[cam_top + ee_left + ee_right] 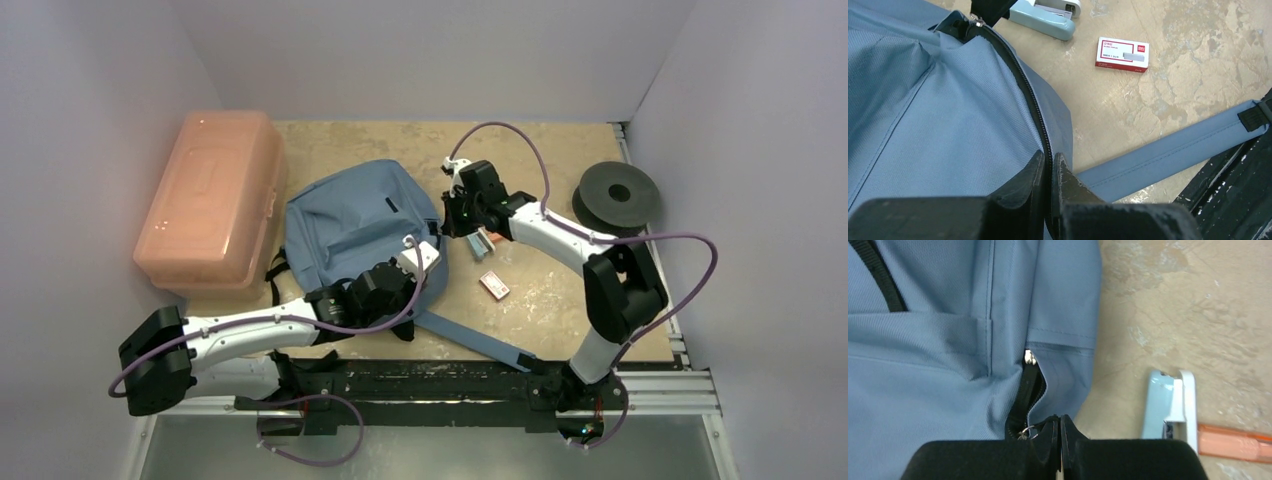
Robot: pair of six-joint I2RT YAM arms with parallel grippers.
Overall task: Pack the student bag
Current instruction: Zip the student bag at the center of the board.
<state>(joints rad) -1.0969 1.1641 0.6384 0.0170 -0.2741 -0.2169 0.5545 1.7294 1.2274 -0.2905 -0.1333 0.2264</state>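
Observation:
The student bag [355, 225], blue-grey with black zipper trim, lies flat in the middle of the table. My left gripper [425, 255] is at its right edge. In the left wrist view the jaws [1048, 162] are shut on the bag's zipper seam [1030, 100], with the black zipper track running between them. My right gripper [462, 215] is at the bag's upper right corner. Its jaws [1059, 422] are shut on the zipper pull, and the metal ring [1026, 432] sits just to their left. The zipper [1030, 390] gapes slightly there.
A pale blue stapler [482, 243] and a red-and-white staple box [494, 286] lie right of the bag. An orange stick [1235, 442] lies beside the stapler. A salmon-pink plastic box [210, 200] stands at the left, a black spool [617, 195] at the right. A bag strap [1173, 150] trails forward.

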